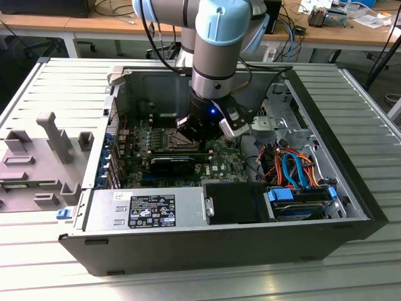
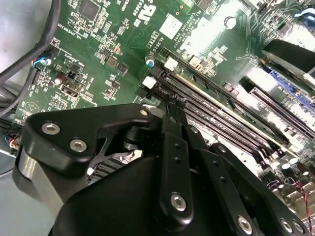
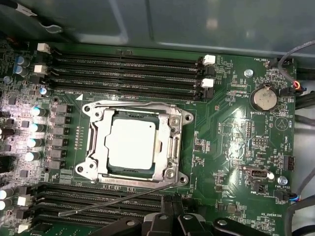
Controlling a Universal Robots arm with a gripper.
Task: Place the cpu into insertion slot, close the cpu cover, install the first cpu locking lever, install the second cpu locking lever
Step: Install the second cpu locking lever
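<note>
- At the exterior view's left, a grey fixture block stands on the table beside the open computer case. It has no part in the work as it stands.
- Inside the case, the insertion slot lies flat on the green board. In the first wrist view the cpu is seated in it, with the cpu cover down around it.
- We judge the cpu light, rigid and fragile, best held by its edges only. The cover is thin, stiff sheet metal on a hinge.
- One locking lever lies along the cover's edge next to the memory slots and looks latched.
- The second locking lever angles away from the socket, unlatched. It is a springy, slippery wire rod. We would press it near its free end, where it has most leverage.
- Just to the right of the socket in the exterior view, the gripper hangs low over the board. In both wrist views its fingers look drawn together with nothing between them, the tips close to the loose lever.
- At the far right, coloured cables sit well apart.
</note>
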